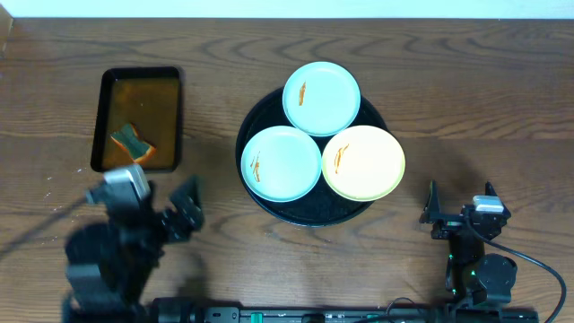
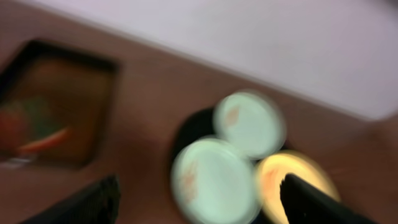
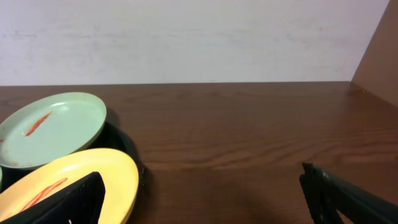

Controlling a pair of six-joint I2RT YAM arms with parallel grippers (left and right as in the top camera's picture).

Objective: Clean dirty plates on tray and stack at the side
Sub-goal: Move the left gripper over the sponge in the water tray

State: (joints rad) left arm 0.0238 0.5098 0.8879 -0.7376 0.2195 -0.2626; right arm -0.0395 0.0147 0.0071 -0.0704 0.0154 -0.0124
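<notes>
Three plates lie on the round black tray (image 1: 260, 193): a pale blue-green plate (image 1: 321, 97) at the back, a second blue-green plate (image 1: 281, 162) at the front left, and a pale yellow plate (image 1: 363, 162) at the front right. Each has an orange streak. My left gripper (image 1: 184, 211) is open and empty, left of the tray; its wrist view is blurred and shows the plates (image 2: 214, 180) ahead. My right gripper (image 1: 448, 215) is open and empty, right of the tray. Its wrist view shows the yellow plate (image 3: 62, 183) and the back plate (image 3: 53, 127).
A small rectangular black tray (image 1: 139, 117) with a brown bottom and a sponge (image 1: 132, 142) in it stands at the left. The wooden table (image 1: 466, 99) extends right of the round tray. A wall rises behind the table (image 3: 186, 37).
</notes>
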